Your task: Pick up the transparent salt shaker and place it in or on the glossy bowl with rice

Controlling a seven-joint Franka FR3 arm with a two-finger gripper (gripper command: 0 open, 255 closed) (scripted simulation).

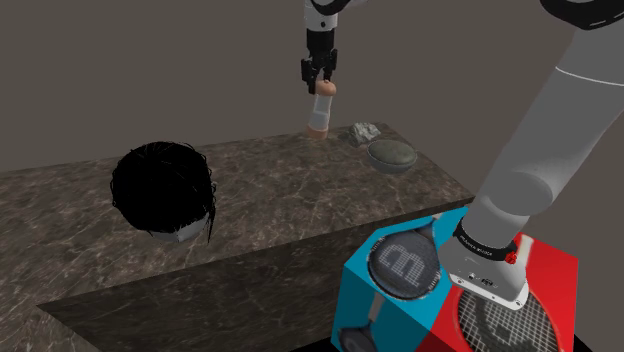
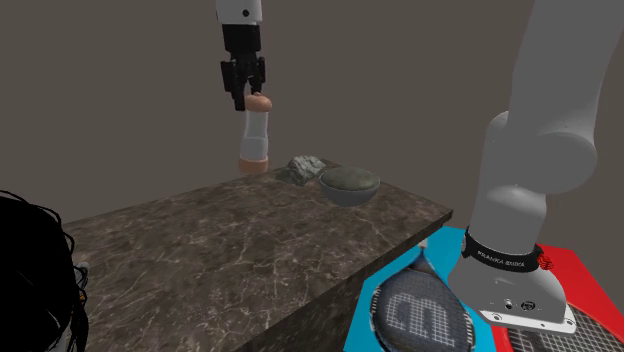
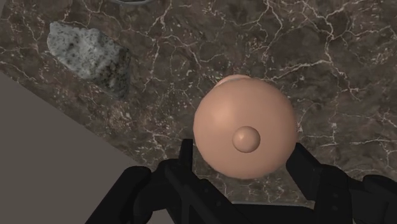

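Over the far edge of the desk (image 1: 290, 200), the claw (image 1: 320, 86) is pinching the salt shaker (image 1: 320, 113) by its rounded cap, and the shaker hangs upright. The bowl (image 1: 390, 155) sits toward the shoulder view's right, beside a small rock (image 1: 363, 132), so I'd guess a short sideways carry comes next.

My arm (image 1: 545, 140) rises from its base (image 1: 487, 272) on the stand, and its upper links run out past the top edge of the shoulder view. The wrist (image 2: 241, 12) hangs vertical on the far side. My gripper (image 1: 320, 78) points straight down. Both black fingers (image 3: 186, 156) press against opposite sides of the rounded cap of the salt shaker (image 3: 245, 124), one finger per side. The cap is clasped between them, and the fingers stand apart by its width.
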